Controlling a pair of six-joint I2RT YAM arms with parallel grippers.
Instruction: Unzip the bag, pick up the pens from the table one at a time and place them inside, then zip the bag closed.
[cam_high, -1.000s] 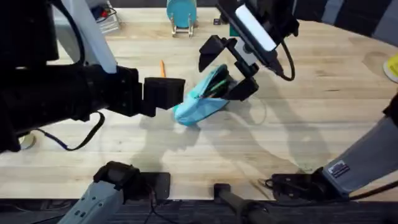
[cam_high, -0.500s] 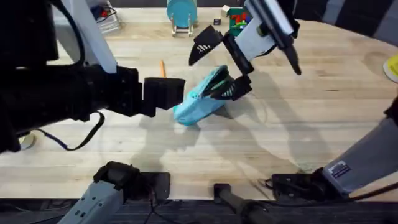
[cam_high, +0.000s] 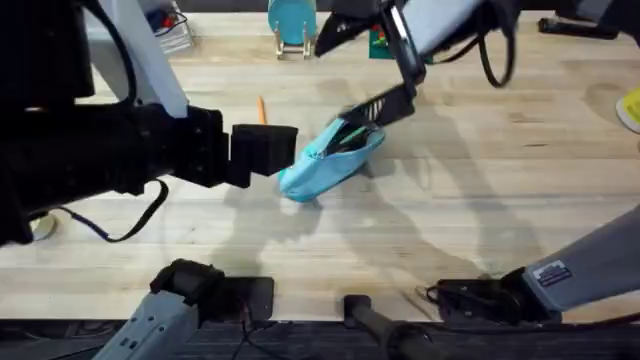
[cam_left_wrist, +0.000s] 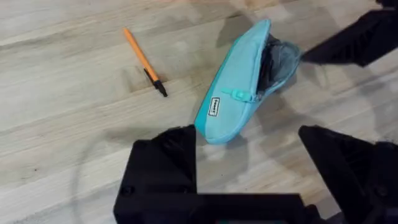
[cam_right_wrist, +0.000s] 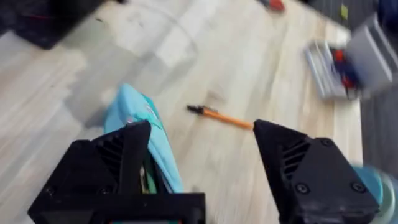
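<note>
Centrally on the table lies the bag, a light-blue pouch near the middle of the overhead view. Its long axis runs on a diagonal, from a near-left end to a far-right end. The far-right end gapes open, showing a dark inside with something thin and dark in the mouth; I cannot tell what it is. In the left wrist view the bag shows a small zipper pull and a label on its side.

Just beyond the bag, to the far left, lies the orange pen, apart from the pouch. In the left wrist view the orange pen points its dark tip toward the bag.

The left gripper reaches in from the left, its black fingers spread wide and holding nothing, well above the height of the bag. The right gripper hangs above the bag's open far-right end, fingers spread apart and empty, both fingers well above the mouth.

At the far edge stands a round teal disc on a wooden stand. A green box sits to its right, partly hidden by the right arm. Scissors and clutter lie at the far left.
</note>
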